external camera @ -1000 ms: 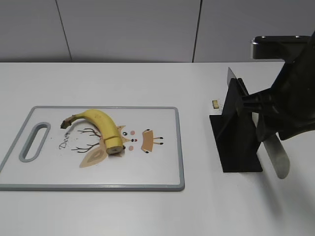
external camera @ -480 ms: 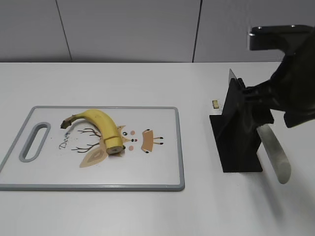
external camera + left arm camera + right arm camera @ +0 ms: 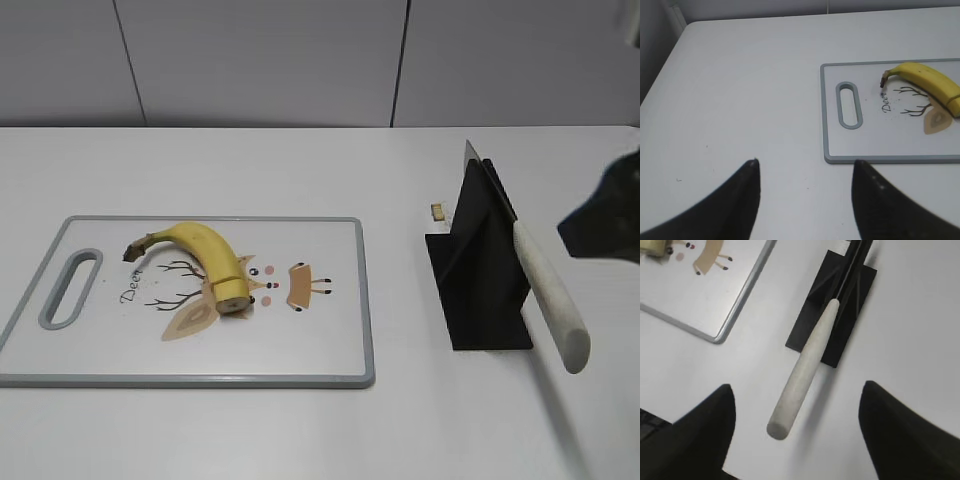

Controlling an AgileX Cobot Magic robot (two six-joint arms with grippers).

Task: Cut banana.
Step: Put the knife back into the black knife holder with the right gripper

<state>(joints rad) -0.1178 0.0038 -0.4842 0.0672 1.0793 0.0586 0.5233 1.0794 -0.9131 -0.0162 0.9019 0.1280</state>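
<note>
The yellow banana [image 3: 203, 256] lies on the white cutting board [image 3: 330, 350], its cut end toward the front; it also shows in the left wrist view [image 3: 927, 80]. A knife with a pale handle [image 3: 548, 292] rests in a black stand [image 3: 480, 270]. My right gripper [image 3: 797, 405] is open and empty above the end of the knife handle [image 3: 800, 375], not touching it. In the exterior view only a dark part of the right arm [image 3: 608, 215] shows at the right edge. My left gripper [image 3: 806, 165] is open and empty over bare table, left of the board [image 3: 826, 125].
A small tan scrap [image 3: 437, 211] lies on the table behind the stand. The board has a grey rim and a handle slot [image 3: 68, 288] at its left end. A grey wall runs along the back of the white table.
The right arm has drawn back up and to the right, away from the knife, and the whole handle now shows. The knife stays in the stand. Banana and board have not moved.
</note>
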